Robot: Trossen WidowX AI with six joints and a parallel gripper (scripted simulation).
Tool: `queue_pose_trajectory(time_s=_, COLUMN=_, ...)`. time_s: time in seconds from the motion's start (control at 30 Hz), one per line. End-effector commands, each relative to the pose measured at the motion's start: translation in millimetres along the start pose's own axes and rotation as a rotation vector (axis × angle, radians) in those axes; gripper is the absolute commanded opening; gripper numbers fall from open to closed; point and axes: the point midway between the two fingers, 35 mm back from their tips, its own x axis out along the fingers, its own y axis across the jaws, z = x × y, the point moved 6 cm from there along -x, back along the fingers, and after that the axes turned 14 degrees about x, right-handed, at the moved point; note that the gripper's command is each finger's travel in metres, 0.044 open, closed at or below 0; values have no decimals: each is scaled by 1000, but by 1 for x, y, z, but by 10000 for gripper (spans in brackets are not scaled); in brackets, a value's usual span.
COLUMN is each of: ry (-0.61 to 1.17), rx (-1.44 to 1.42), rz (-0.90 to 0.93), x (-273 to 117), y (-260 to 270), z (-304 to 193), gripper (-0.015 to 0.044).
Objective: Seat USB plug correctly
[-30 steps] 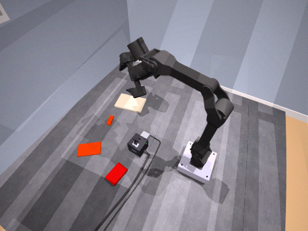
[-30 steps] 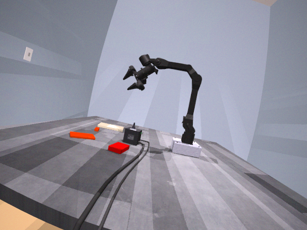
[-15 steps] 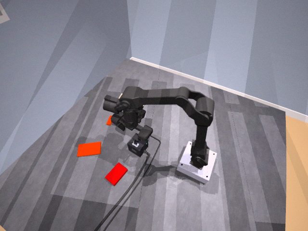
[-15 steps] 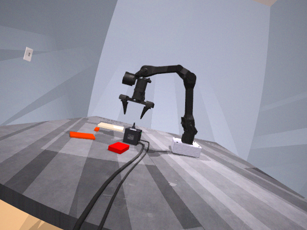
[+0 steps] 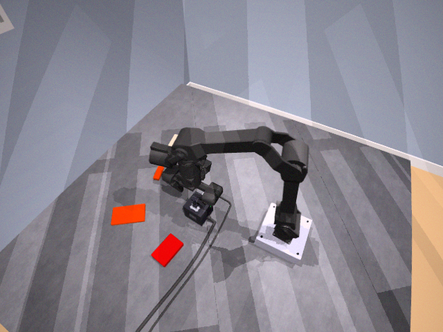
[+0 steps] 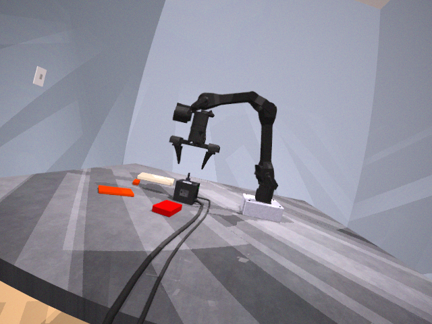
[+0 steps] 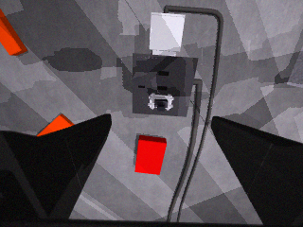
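The black power cube [image 5: 192,216] [image 6: 181,192] [image 7: 184,103] stands on the table. A small dark plug [image 5: 195,205] [image 6: 188,177] [image 7: 161,103] sticks up from its top, with a pale shape around its foot in the wrist view. How deep it sits and which way round it faces are too small to tell. My gripper [image 6: 190,165] [image 7: 161,119] is wide open and empty. It points down above the cube, its fingertips higher than the plug's top. In the wrist view the plug appears slightly above the line between the fingertips.
A white block [image 7: 167,32] adjoins the cube, with a grey cable [image 7: 219,52] [image 6: 150,257]. A second cable leaves the cube. A red block [image 5: 167,250] [image 6: 167,208] [image 7: 151,155], two orange pieces [image 5: 128,214] [image 5: 158,173] and a cream slab [image 6: 155,179] lie around.
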Motion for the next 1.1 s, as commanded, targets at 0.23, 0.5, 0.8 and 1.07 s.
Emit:
queue_pose_trajectory(time_s=0.23, ry=-6, rx=-4, rz=-2, x=10, y=-1, z=1, gripper=440)
queue_pose_trajectory(time_s=0.5, ry=-6, rx=-4, rz=-2, x=18, y=-1, z=1, gripper=440)
queue_pose_trajectory(time_s=0.8, ry=-6, rx=-4, rz=-2, x=27, y=-1, z=1, gripper=440)
queue_pose_trajectory(time_s=1.07, ry=-6, rx=-4, rz=-2, x=31, y=-1, z=1, gripper=440)
